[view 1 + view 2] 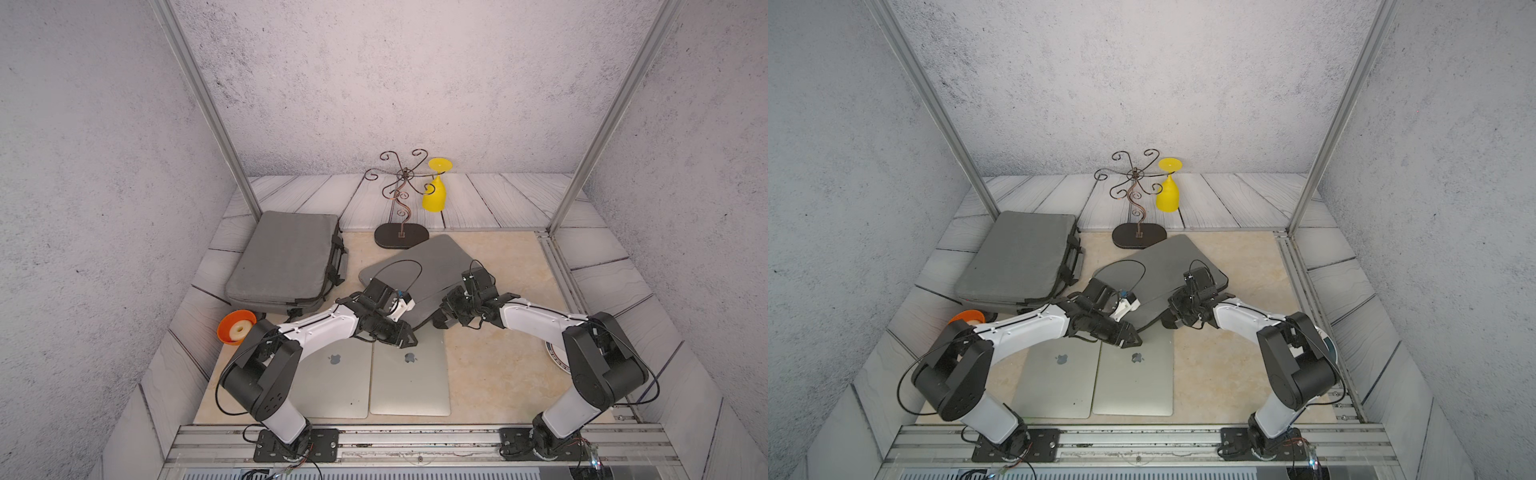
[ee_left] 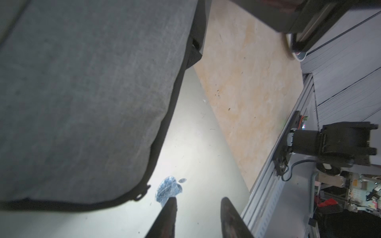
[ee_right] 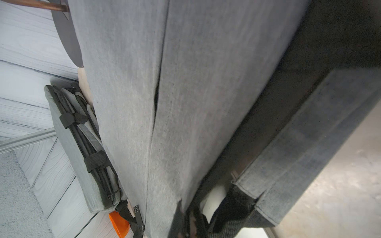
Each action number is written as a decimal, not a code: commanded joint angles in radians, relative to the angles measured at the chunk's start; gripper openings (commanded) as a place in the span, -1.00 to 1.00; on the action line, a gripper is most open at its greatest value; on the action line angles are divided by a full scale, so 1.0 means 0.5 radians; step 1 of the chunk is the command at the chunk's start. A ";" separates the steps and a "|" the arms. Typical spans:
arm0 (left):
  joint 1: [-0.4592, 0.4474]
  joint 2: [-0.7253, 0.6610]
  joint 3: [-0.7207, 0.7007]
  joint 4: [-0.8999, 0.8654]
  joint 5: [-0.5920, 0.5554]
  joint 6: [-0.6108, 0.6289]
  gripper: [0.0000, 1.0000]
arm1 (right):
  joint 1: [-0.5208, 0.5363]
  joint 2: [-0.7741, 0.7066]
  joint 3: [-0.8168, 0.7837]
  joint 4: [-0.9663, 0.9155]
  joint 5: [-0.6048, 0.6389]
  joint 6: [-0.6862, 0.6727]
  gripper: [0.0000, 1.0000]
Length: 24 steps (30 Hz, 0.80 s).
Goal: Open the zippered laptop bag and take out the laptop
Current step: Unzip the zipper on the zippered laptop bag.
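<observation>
A flat grey zippered laptop bag (image 1: 432, 266) (image 1: 1163, 262) lies mid-table, its near edge raised. My right gripper (image 1: 439, 322) (image 1: 1169, 322) (image 3: 185, 216) is shut on that edge's upper flap, and the mouth gapes with white showing inside. A silver laptop (image 1: 409, 382) (image 1: 1133, 386) (image 2: 185, 154) lies flat in front of the bag, its far edge under the raised flap. My left gripper (image 1: 411, 340) (image 1: 1136, 341) (image 2: 199, 201) hovers just above the laptop near its logo, open, with nothing between its fingers (image 2: 169, 216). The bag's zipper pull (image 2: 142, 192) hangs beside them.
A second silver laptop (image 1: 336, 382) lies beside the first, partly under my left arm. At the back left lies a thicker grey bag with handles (image 1: 282, 257). Behind stands a wire stand (image 1: 401, 237) holding a yellow glass (image 1: 434, 195). There is an orange bowl (image 1: 236, 328) at left and a plate (image 1: 555, 357) at right.
</observation>
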 commanded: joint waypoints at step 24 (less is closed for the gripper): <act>0.259 0.030 -0.180 0.450 -0.283 -1.406 0.12 | 0.016 -0.211 -0.073 -0.004 -0.004 -0.018 -1.00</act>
